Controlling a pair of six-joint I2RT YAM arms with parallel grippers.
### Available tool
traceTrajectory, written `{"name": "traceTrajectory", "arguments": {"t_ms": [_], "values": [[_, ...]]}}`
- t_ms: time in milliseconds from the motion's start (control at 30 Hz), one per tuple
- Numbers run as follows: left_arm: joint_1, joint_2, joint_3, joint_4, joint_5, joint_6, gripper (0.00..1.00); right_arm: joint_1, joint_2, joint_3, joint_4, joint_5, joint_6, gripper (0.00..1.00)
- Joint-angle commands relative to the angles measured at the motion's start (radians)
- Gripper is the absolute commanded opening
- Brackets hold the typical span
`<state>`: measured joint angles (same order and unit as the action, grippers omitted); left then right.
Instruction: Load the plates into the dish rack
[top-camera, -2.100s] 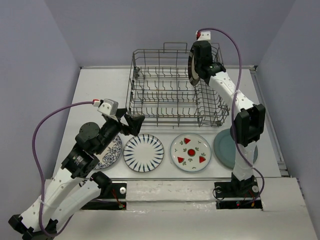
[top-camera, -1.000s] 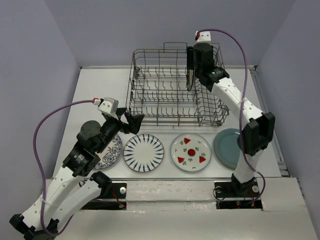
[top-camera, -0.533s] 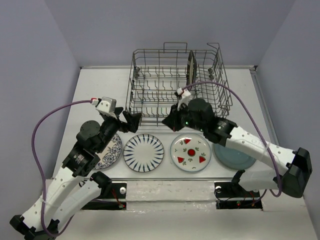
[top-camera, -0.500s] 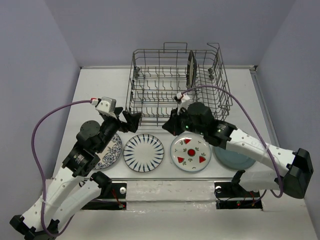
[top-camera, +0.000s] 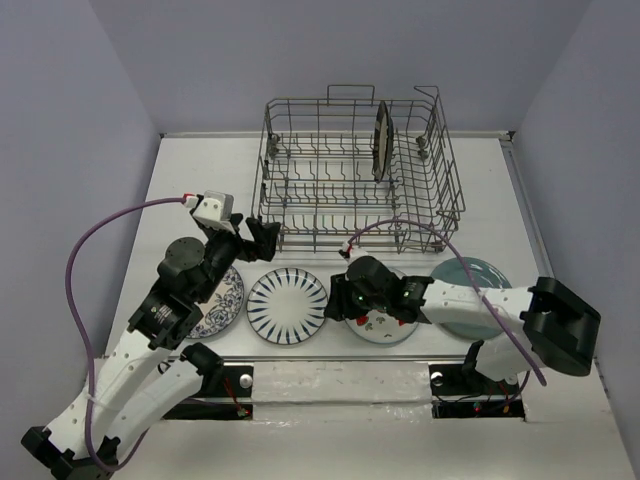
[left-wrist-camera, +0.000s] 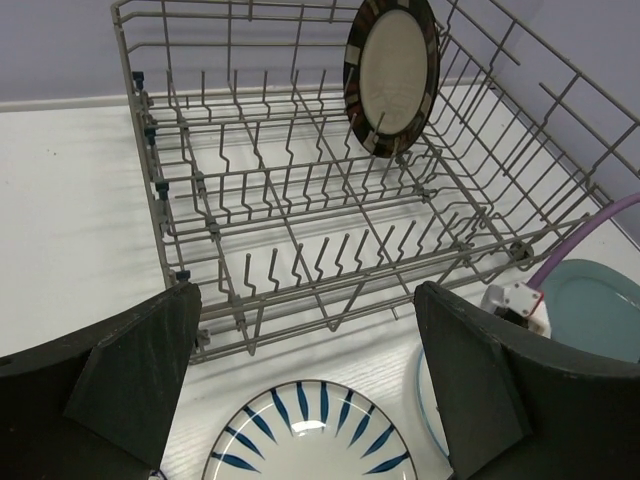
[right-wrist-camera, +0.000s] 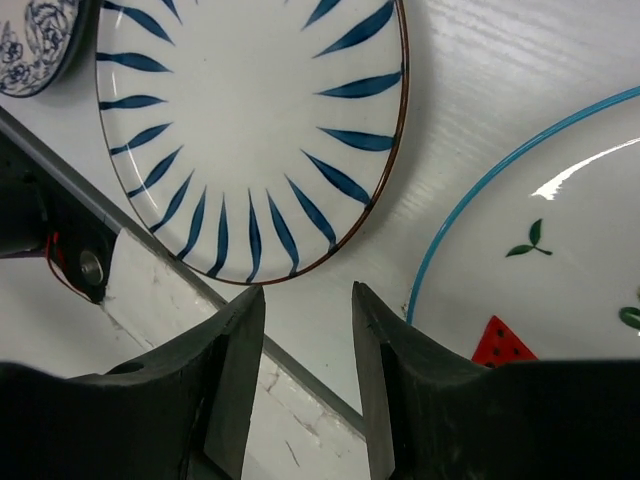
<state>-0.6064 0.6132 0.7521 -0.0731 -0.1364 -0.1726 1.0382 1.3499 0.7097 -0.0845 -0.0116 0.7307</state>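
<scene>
At rack's far R, dark plate is stood upright btwn tines of dish rack. Four plates are laid flat in a row on counter, near side of rack, L to R: blue floral, navy-striped, fruit plate, teal-grey. L jaws are held wide apart, empty, above counter btwn floral plate & rack. R jaws are parted slightly, nothing gripped, low over gap btwn striped & fruit plates.

A robotics lab cell: plain lilac walls enclose a white table with cabled robot arms.
</scene>
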Motion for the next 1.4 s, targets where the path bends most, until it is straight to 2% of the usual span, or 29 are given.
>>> {"name": "traceTrajectory", "arguments": {"t_ms": [0, 233, 467, 700, 833, 867, 900, 1000, 1200, 1367], "values": [[0.013, 0.0, -0.011, 0.036, -0.017, 0.013, 0.99, 0.054, 0.092, 0.03, 0.115, 0.09, 0.097, 0.46], [0.014, -0.006, -0.014, 0.039, -0.009, 0.012, 0.99, 0.054, 0.182, 0.022, 0.14, 0.18, 0.17, 0.38], [0.016, -0.012, -0.016, 0.041, 0.0, 0.012, 0.99, 0.054, 0.262, 0.037, 0.163, 0.22, 0.219, 0.36], [0.016, -0.016, -0.014, 0.044, 0.012, 0.01, 0.99, 0.054, 0.276, 0.028, 0.161, 0.26, 0.248, 0.32], [0.016, -0.016, -0.014, 0.044, 0.015, 0.008, 0.99, 0.054, 0.288, 0.024, 0.158, 0.249, 0.265, 0.18], [0.016, -0.017, -0.014, 0.044, 0.015, 0.008, 0.99, 0.054, 0.284, 0.011, 0.158, 0.251, 0.277, 0.1], [0.016, -0.015, -0.014, 0.044, 0.015, 0.008, 0.99, 0.054, 0.275, 0.002, 0.158, 0.254, 0.283, 0.07], [0.017, -0.013, -0.014, 0.045, 0.027, 0.005, 0.99, 0.054, 0.206, -0.029, 0.138, 0.265, 0.279, 0.07], [0.017, -0.004, -0.013, 0.045, 0.055, -0.002, 0.99, 0.054, -0.038, -0.046, 0.088, 0.23, 0.233, 0.07], [0.034, 0.016, -0.013, 0.059, 0.182, -0.013, 0.99, 0.054, -0.196, -0.023, 0.031, 0.191, 0.19, 0.07]]}}
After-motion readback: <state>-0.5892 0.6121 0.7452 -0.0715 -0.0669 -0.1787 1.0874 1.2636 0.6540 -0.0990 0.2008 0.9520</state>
